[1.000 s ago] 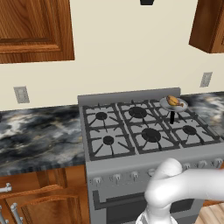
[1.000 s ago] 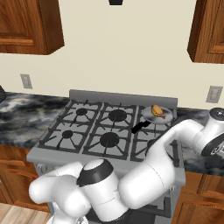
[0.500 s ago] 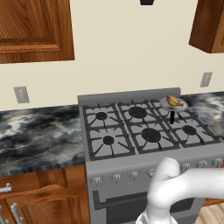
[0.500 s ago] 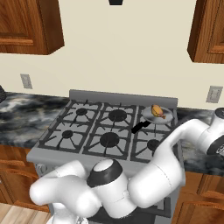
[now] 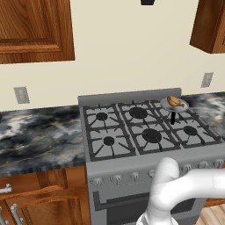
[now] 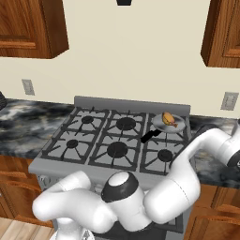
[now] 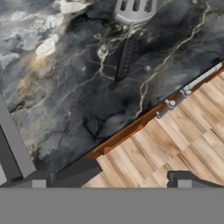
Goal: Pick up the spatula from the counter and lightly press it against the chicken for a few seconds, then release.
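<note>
The spatula [image 7: 127, 41] lies flat on the dark marble counter [image 7: 74, 100], its slotted metal head at the top edge of the hand view and its dark handle pointing toward me. My gripper [image 7: 131, 177] hovers above the counter's front edge, open, with nothing between the fingertips [image 7: 74, 171]. The spatula is well ahead of them. The chicken [image 5: 175, 102] [image 6: 168, 119] rests in a small pan [image 6: 165, 125] on the stove's back right burner, the pan's black handle pointing forward.
The gas stove [image 5: 145, 132] [image 6: 112, 145] has several dark grates; its grey side [image 7: 13, 144] shows at the left of the hand view. Below the counter edge are a wooden cabinet front with a metal handle [image 7: 192, 87] and wood floor [image 7: 183, 140].
In the right base view my arm has swung a little farther right, toward the counter beside the stove. The pan, chicken and stove have not moved.
</note>
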